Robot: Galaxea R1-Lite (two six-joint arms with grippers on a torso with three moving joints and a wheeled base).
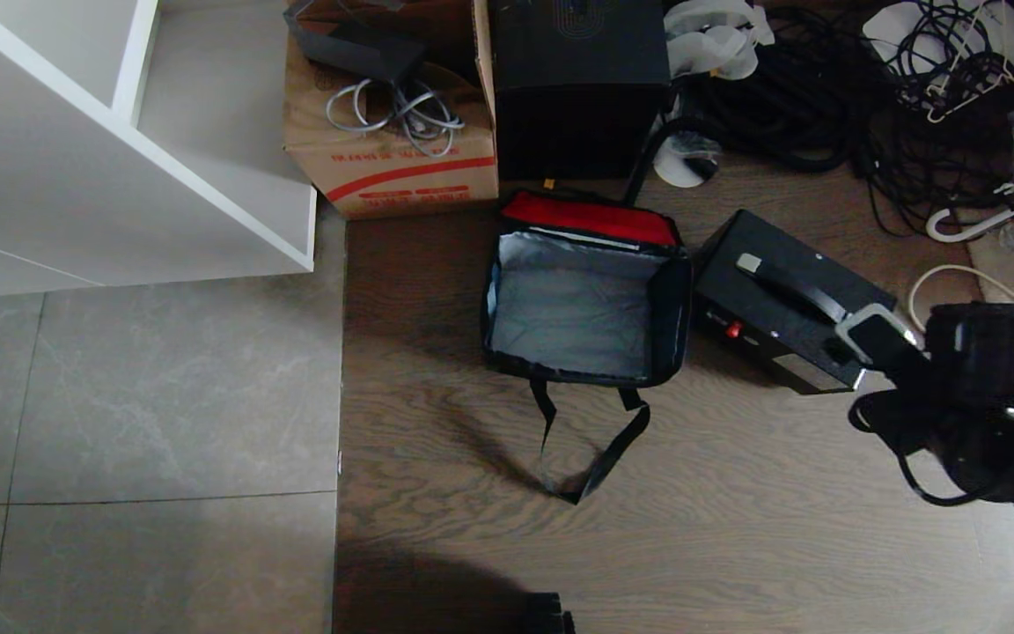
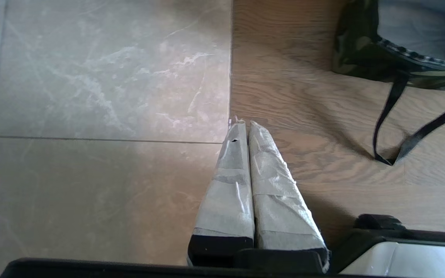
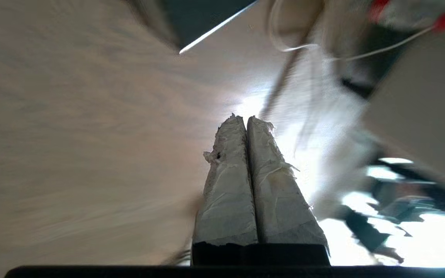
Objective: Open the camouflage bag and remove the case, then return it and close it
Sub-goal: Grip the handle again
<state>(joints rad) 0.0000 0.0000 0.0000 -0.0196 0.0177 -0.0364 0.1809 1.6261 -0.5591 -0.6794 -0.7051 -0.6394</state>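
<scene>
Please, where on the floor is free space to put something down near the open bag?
Bare wooden floor lies in front of the open camouflage fabric bag and flat black case, around its black strap handles. Grey tiles beside are bare. Behind, brown cardboard box, black box and cables crowd.

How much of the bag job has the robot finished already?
About half, it seems. The bag stands open on the wood floor, showing only grey lining. The black case lies on the floor beside it, so it is out. The right gripper is shut on nothing beside the case; the left gripper is shut, parked over the floor. Left to do: put the case back and close the bag.
</scene>
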